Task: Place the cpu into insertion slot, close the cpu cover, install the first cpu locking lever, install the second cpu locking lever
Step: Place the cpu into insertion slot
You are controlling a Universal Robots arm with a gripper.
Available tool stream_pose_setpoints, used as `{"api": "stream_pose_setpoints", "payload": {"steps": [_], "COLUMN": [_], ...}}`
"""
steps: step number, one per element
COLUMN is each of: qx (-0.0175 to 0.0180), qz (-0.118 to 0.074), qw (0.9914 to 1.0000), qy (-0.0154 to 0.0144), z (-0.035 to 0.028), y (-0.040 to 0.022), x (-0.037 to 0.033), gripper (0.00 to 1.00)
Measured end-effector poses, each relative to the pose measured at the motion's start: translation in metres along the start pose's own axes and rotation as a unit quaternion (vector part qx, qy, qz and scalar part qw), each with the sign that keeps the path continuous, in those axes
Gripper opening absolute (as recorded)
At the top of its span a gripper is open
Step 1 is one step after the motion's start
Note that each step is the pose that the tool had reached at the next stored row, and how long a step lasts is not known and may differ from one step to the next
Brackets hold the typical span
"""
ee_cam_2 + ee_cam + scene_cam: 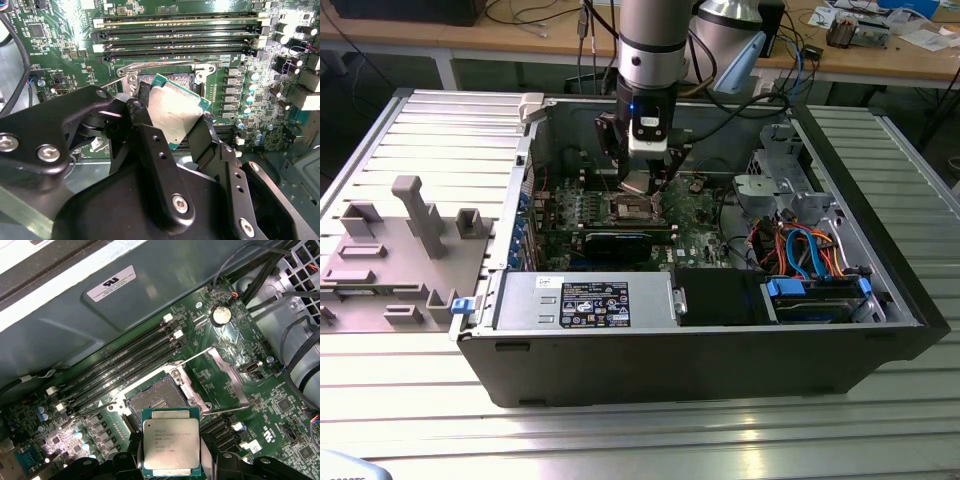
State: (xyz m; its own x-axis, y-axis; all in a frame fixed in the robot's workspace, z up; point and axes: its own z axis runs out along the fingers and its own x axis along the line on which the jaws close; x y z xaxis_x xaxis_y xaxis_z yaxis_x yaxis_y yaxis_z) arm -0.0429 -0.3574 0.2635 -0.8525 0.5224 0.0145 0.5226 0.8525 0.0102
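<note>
**Hidden and cut-off parts, open computer case**

Entries: insertion slot [156, 401], near side covered by the cpu [171, 442] in the first wrist view, and almost wholly behind the cpu and the black fingers [146, 131] in the second wrist view; cpu, one edge tucked behind a finger in the second wrist view, its print too small to tell; gripper [176, 125], body cut by the picture's edge in both wrist views; arm [655, 40], cut by the exterior view's top edge; cpu cover [229, 376], cannot be told apart beneath the gripper in the exterior view; green board [698, 235], near part hidden behind the power supply [585, 300]; grey fixture tray [390, 265], cut at the exterior view's left edge.
</note>
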Motion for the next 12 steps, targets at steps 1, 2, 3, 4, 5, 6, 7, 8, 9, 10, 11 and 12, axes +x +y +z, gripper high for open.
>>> {"api": "stream_pose_setpoints", "payload": {"steps": [1,2,3,4,5,6,7,8,9,10,11,12], "qx": [0.0000,0.0000,-0.0001,-0.0001,0.0000,-0.0001,-0.0001,-0.0001,-0.0001,-0.0001,-0.0001,-0.0002], "qz": [0.001,0.001,0.002,0.003,0.004,0.005,0.005,0.006,0.007,0.008,0.009,0.009], "qw": [1.00000,1.00000,1.00000,0.99999,0.99999,0.99999,0.99999,0.99998,0.99997,0.99997,0.99996,0.99996], "qy": [0.0000,0.0000,0.0000,0.0000,0.0000,-0.0001,-0.0001,-0.0001,-0.0001,-0.0001,-0.0001,-0.0001], "z": [0.0000,0.0001,0.0001,0.0002,0.0002,0.0002,0.0003,0.0003,0.0004,0.0004,0.0004,0.0005], "y": [0.0000,0.0000,0.0000,0.0000,0.0000,0.0000,0.0000,0.0000,0.0000,0.0000,0.0000,0.0000], "x": [0.0000,0.0000,0.0000,0.0000,0.0000,0.0000,0.0000,0.0000,0.0000,0.0000,0.0000,0.0000], "gripper": [0.55,0.55,0.55,0.55,0.55,0.55,0.55,0.55,0.55,0.55,0.55,0.55]}}
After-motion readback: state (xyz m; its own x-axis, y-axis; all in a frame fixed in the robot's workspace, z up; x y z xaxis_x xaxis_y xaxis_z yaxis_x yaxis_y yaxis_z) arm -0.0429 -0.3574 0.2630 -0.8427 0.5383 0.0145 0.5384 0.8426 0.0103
